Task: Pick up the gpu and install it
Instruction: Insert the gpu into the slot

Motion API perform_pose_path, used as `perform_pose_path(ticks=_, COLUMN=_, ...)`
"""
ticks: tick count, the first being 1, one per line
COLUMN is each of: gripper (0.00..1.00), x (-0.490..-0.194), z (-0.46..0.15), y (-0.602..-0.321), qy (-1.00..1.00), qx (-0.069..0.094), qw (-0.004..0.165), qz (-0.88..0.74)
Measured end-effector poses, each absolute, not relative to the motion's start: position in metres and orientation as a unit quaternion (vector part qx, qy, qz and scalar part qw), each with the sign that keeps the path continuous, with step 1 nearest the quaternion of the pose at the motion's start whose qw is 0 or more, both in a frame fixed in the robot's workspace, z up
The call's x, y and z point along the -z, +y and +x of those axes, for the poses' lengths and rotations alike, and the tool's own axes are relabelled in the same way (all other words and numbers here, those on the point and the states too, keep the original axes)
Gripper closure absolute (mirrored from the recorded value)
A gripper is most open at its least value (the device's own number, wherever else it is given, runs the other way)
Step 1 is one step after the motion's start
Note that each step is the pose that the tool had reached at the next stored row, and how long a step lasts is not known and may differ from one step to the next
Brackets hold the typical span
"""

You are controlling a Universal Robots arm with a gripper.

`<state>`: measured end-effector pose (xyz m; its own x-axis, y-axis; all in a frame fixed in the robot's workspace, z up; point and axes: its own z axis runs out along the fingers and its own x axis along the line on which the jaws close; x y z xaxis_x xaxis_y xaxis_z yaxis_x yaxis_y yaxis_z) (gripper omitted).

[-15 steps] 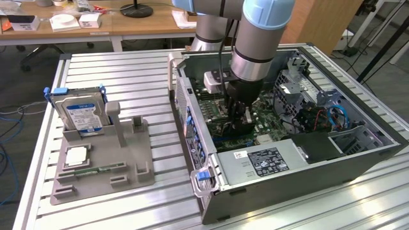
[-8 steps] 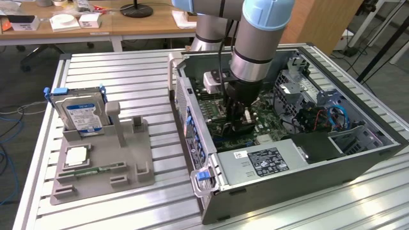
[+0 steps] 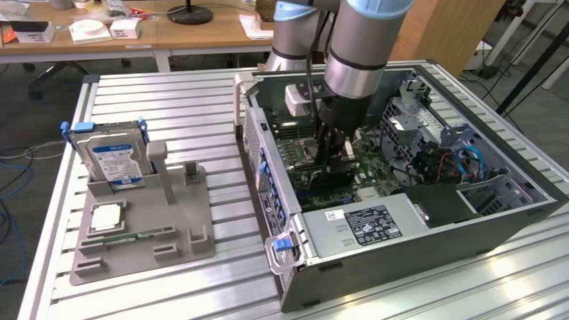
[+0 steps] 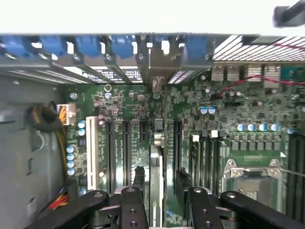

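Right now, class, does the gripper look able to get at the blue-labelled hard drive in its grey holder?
Probably not directly: the gripper sits deep inside the open computer case, whose wall stands between it and the hard drive upright in the holder outside.

Wooden desks [image 3: 133, 33] beyond slatted table [image 3: 178, 100]

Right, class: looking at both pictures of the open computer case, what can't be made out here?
- Whether the gpu sits fully in its slot: in the exterior view the arm and gripper cover it; the wrist view sees it edge-on.
- Print on the hard drive: exterior view, too small.
- Text on the power supply label: exterior view, too small.
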<state>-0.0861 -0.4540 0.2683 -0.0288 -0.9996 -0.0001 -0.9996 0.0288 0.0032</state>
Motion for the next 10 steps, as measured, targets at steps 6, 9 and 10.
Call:
perform_pose_path(ticks=6, gripper=0.62, x=-0.2730, z=-0.0860, y=-0.4540, qy=-0.717, qx=0.001, qw=0.001, qz=0.697)
perform_pose_path(ticks=9, gripper=0.75, x=-0.2730, z=-0.0860, y=-0.4540, qy=-0.717, qx=0.001, qw=0.001, qz=0.697)
perform_pose_path(ticks=10, gripper=0.80, x=-0.2730, z=-0.0860, y=-0.4540, qy=-0.717, qx=0.001, qw=0.001, qz=0.697)
